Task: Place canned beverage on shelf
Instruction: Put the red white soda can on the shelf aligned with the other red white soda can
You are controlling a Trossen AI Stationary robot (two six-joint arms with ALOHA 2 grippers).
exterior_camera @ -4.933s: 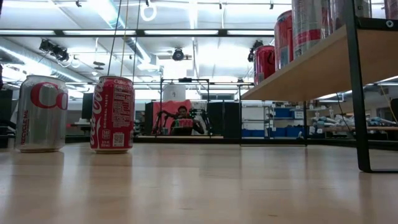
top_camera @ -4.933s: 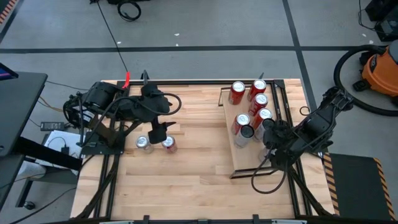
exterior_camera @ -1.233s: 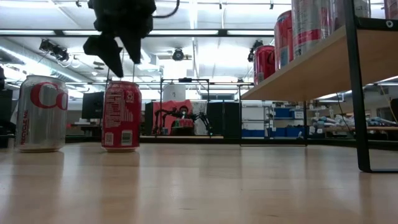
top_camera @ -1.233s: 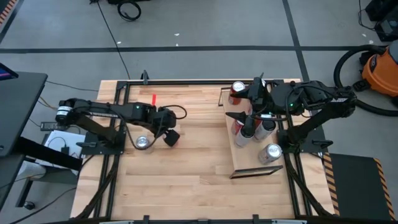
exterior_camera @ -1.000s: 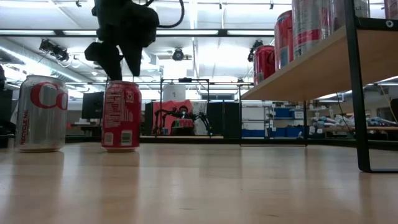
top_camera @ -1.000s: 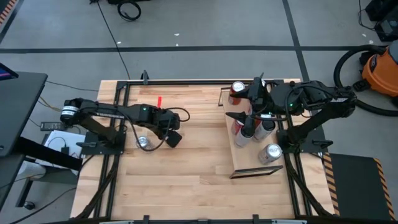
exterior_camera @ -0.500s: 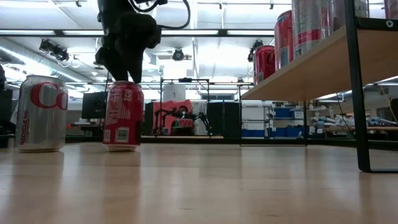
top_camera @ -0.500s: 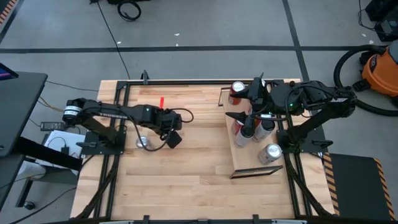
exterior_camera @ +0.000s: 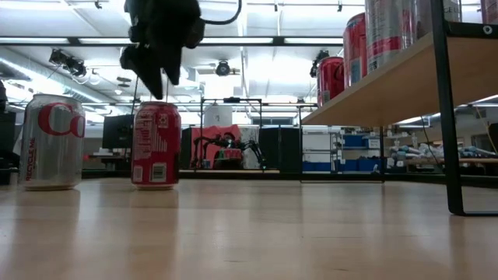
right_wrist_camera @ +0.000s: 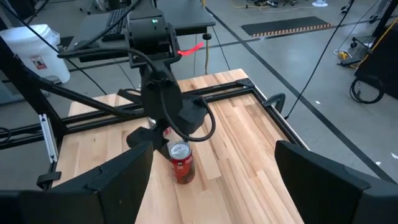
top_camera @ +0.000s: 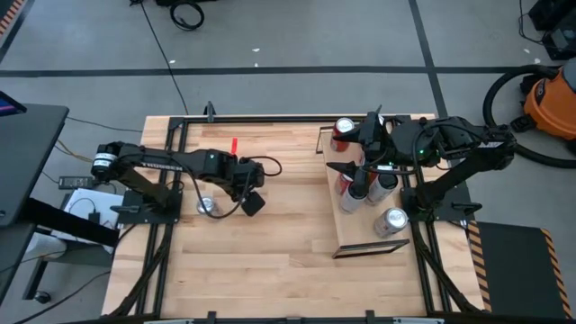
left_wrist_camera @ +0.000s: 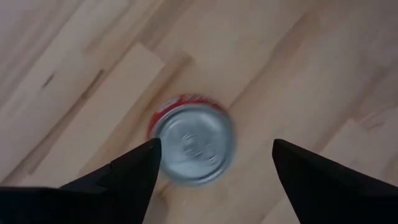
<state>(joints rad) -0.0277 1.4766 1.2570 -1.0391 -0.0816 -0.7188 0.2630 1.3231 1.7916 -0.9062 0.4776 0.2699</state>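
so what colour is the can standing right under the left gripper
Red, with a silver top: the red soda can below the open left gripper. Clearest in the low view.

left gripper (exterior_camera: 153, 74) lowered over red can (exterior_camera: 156, 145), can shifted slightly

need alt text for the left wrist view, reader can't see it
Top-down close view of a red can standing upright on the light wood tabletop, its silver lid facing the camera. The left gripper hangs open above it, one dark finger on each side, neither touching the can.
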